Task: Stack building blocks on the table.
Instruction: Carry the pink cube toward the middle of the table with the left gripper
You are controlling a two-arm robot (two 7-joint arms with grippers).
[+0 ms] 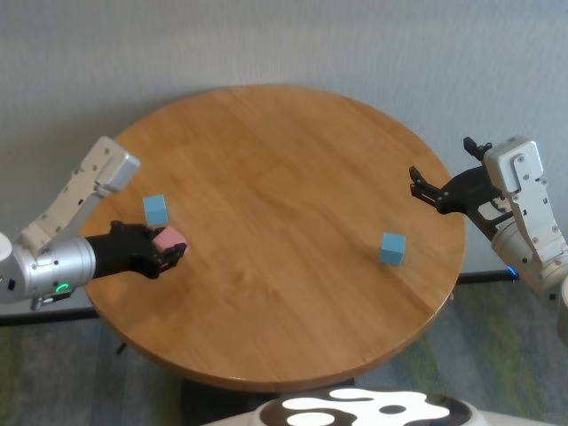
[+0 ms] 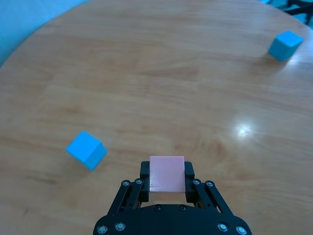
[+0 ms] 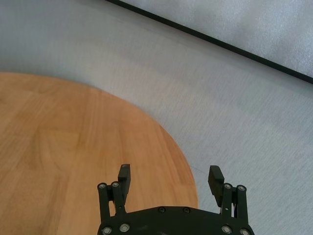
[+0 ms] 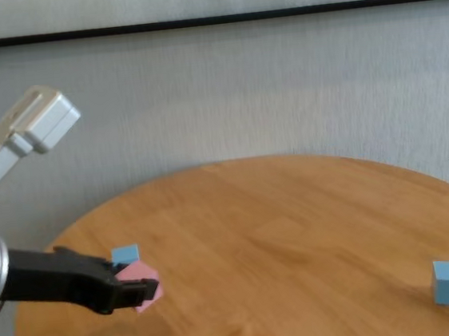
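Pink cube (image 2: 167, 174) clamped in left end effector (image 2: 167, 177), blue cube (image 2: 86, 149) nearby

Soft, even daylight fills every view; the table (image 2: 146, 63) carries one small white glare spot beyond and to one side of the left gripper (image 2: 167, 175) jaws. Shadows under the blocks are faint and short. The left wrist view curves slightly at its edges

Left end effector (image 2: 167, 182) clamped closed low at left; right end effector (image 3: 170, 180) spread wide, raised at right.
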